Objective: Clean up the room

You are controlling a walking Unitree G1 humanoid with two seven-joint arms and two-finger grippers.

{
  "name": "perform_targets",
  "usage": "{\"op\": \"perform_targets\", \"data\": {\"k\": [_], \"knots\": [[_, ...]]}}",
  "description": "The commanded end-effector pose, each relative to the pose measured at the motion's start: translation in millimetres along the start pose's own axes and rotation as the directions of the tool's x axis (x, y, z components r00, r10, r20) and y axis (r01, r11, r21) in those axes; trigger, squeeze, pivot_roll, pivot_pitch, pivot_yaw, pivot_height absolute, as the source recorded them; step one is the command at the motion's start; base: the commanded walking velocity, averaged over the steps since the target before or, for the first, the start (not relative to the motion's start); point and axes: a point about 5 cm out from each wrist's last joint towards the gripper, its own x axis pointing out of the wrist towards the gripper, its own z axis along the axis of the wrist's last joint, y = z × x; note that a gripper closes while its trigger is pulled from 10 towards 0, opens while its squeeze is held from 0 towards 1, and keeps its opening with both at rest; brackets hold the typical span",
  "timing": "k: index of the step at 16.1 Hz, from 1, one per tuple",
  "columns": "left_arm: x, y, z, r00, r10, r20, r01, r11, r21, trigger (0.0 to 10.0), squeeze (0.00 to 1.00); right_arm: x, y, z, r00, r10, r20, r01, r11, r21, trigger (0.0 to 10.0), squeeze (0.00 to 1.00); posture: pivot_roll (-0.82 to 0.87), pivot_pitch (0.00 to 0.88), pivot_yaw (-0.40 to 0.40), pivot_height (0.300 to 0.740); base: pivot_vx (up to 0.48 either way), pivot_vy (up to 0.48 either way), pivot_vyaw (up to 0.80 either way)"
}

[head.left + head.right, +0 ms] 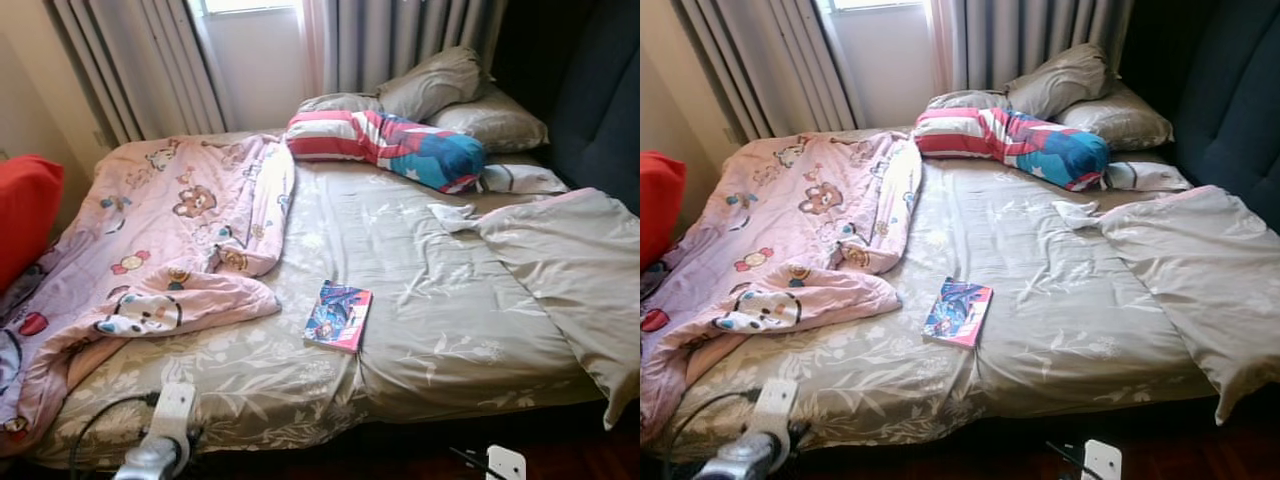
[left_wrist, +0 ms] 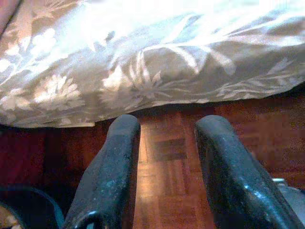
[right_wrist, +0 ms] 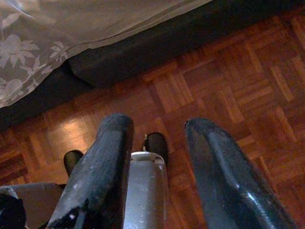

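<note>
Nearest the robot, the left arm (image 1: pixel 158 440) rises at the foot of the bed, silver with a white wrist block and a black cable looping beside it; its wrist camera shows the left gripper (image 2: pixel 164 138) with its two black fingers spread apart and nothing between them, poised over the parquet floor (image 2: pixel 167 191) just below the hanging edge of the floral sheet (image 2: pixel 143 71). The right gripper (image 3: pixel 155 133) likewise hangs with fingers parted and empty above the wooden floor, beside the dark base of the bed (image 3: pixel 143 47). On the bed's near half, a book (image 1: pixel 338 316) with a colourful blue and pink cover lies flat on the grey-beige sheet, just beside the rumpled edge of a pink blanket (image 1: pixel 170 260) printed with cartoon animals, which is heaped over the left side and spills off the near corner. A grey duvet (image 1: pixel 570 270) is bunched on the right side, drooping over the edge. At the far left a red cushion (image 1: pixel 25 210) stands beside the bed. Farther back, a long red, white and blue pillow (image 1: pixel 385 145) lies across the mattress, with grey pillows (image 1: pixel 440 90) stacked behind it by the dark headboard (image 1: pixel 600 110). Beyond them grey curtains (image 1: pixel 140 60) flank a bright window (image 1: pixel 250 5)
</note>
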Motion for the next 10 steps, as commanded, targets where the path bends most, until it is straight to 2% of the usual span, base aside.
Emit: {"op": "perform_targets", "data": {"k": [1,10], "knots": [[1.4,-4.3,6.6,0.999,-0.043,0.002,0.043,0.999,0.030,10.0,0.00,1.0,1.3,4.8,1.000,0.008,0.006,-0.008,1.000,-0.014,10.0,0.00,0.03,0.000,0.075,0.740,0.000,0.000,0.00],[1.4,-4.3,6.6,0.999,-0.043,0.002,0.043,0.999,0.030,10.0,0.00,1.0,1.3,4.8,1.000,0.008,0.006,-0.008,1.000,-0.014,10.0,0.00,0.03,0.000,0.075,0.740,0.000,0.000,0.00]]}}
